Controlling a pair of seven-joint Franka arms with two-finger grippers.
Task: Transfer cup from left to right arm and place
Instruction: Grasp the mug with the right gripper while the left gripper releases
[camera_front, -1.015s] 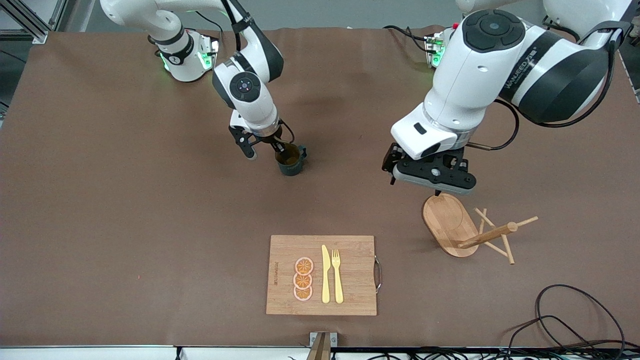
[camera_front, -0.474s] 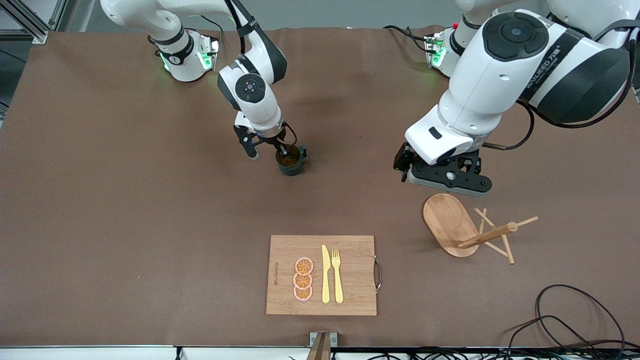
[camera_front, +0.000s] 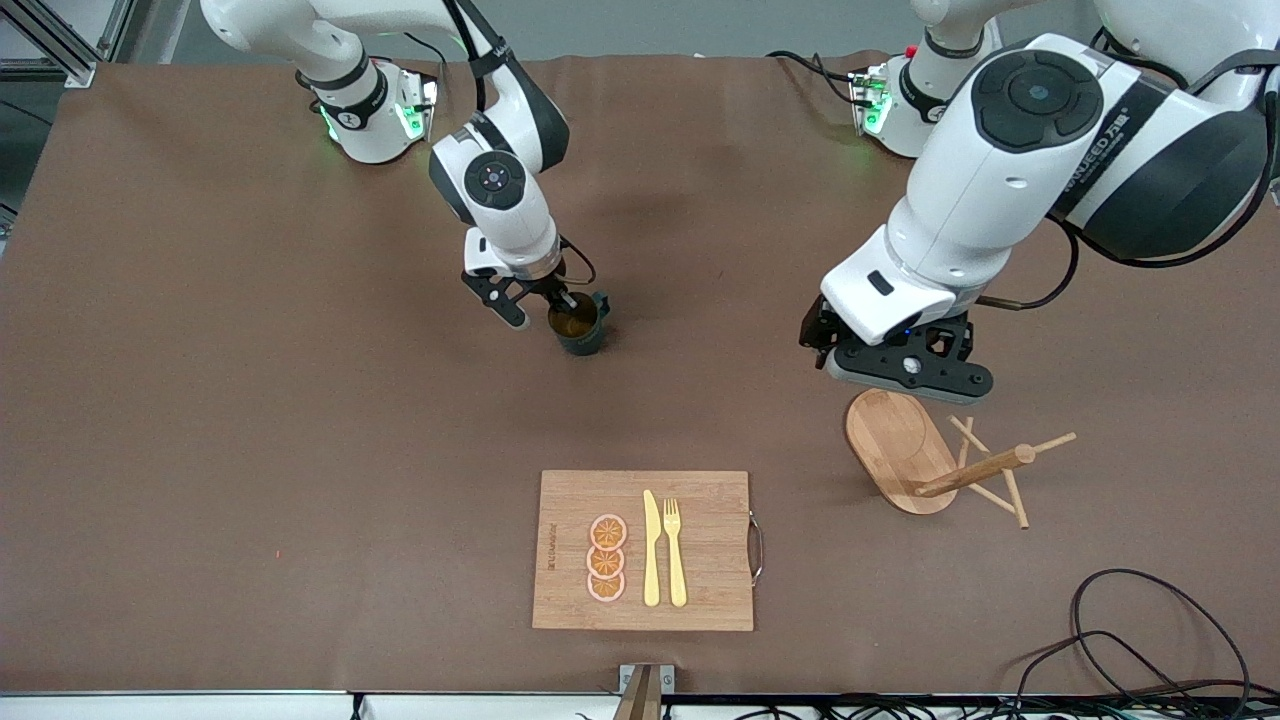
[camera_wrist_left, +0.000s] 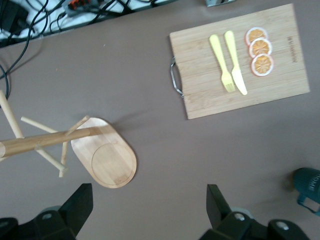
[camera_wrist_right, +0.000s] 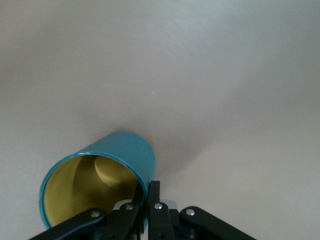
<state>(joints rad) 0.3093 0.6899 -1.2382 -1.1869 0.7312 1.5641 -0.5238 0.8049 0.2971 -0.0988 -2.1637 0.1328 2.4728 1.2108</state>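
The dark teal cup (camera_front: 579, 326) with an ochre inside is near the middle of the table, farther from the front camera than the cutting board. My right gripper (camera_front: 562, 300) is shut on its rim. The right wrist view shows one finger inside the cup (camera_wrist_right: 100, 175) and one outside, with the right gripper (camera_wrist_right: 148, 187) pinching the wall. The cup still rests on the mat. My left gripper (camera_front: 905, 372) is open and empty above the mat, just beside the mug tree's base. Its left wrist view shows the left gripper (camera_wrist_left: 149, 189) spread wide and the cup (camera_wrist_left: 307, 184) at the edge.
A wooden cutting board (camera_front: 710, 500) with three orange slices (camera_front: 606, 558), a yellow knife (camera_front: 651, 548) and a fork (camera_front: 675, 550) lies near the front edge. A wooden mug tree (camera_front: 900, 445) is toward the left arm's end. Black cables (camera_front: 1130, 620) lie at the front corner.
The left arm has moved toward its own end of the table, to just over the mug tree's base. The right gripper and cup have hardly shifted.
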